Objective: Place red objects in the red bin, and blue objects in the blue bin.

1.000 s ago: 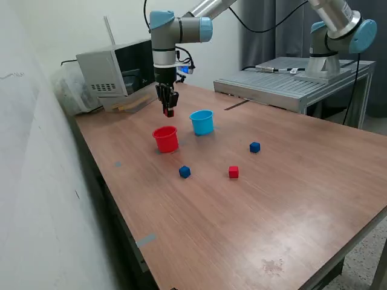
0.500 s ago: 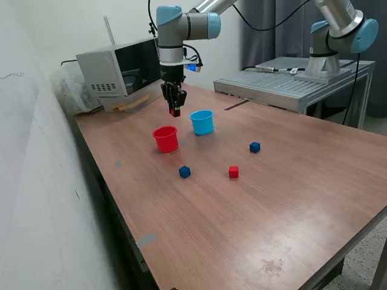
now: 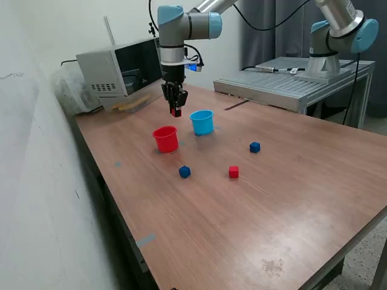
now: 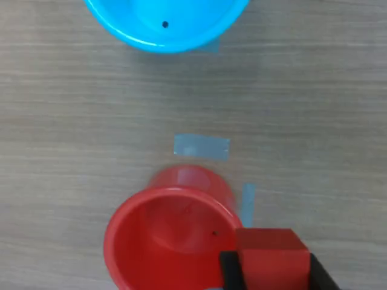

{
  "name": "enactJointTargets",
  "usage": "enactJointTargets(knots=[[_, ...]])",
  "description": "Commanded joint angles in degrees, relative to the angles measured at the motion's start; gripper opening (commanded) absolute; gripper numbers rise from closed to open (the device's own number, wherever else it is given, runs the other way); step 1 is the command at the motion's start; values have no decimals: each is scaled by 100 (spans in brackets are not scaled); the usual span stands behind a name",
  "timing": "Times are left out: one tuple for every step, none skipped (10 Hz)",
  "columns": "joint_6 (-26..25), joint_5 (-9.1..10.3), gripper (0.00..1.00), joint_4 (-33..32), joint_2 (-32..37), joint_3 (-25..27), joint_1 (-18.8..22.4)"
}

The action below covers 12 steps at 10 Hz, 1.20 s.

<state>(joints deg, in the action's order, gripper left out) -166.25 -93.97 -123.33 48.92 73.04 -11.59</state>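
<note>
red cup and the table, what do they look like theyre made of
The red cup looks like thin moulded plastic: glossy highlights, smooth walls, a rolled rim. The table looks like wood or wood-look laminate with a low sheen: brown with fine grain lines in the wrist view; which one, the pictures leave open.

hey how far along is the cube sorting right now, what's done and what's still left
Nothing is sorted yet: the red bin and the blue bin both look empty in the wrist view. In hand: the gripper holds one red cube above the table, near the red bin's rim. Left on the table: another red cube and two blue cubes.
</note>
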Motion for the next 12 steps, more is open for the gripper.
enactJointTargets(knots=[[66, 19, 0, -25, -22, 0, -27], [66, 28, 0, -25, -40, -87, -62], [92, 28, 0, -16, -58, -184, -71], [145, 37, 0, -7, -66, -237, -71], [154, 37, 0, 28, -136, -351, -71], [154, 37, 0, 28, -163, -369, -71], [146, 37, 0, 28, -181, -387, -71], [145, 28, 0, 45, -216, -457, -71], [145, 28, 0, 54, -329, -597, -71], [137, 28, 0, 54, -374, -624, -71], [128, 28, 0, 63, -426, -668, -71], [137, 28, 0, 63, -488, -738, -80]])
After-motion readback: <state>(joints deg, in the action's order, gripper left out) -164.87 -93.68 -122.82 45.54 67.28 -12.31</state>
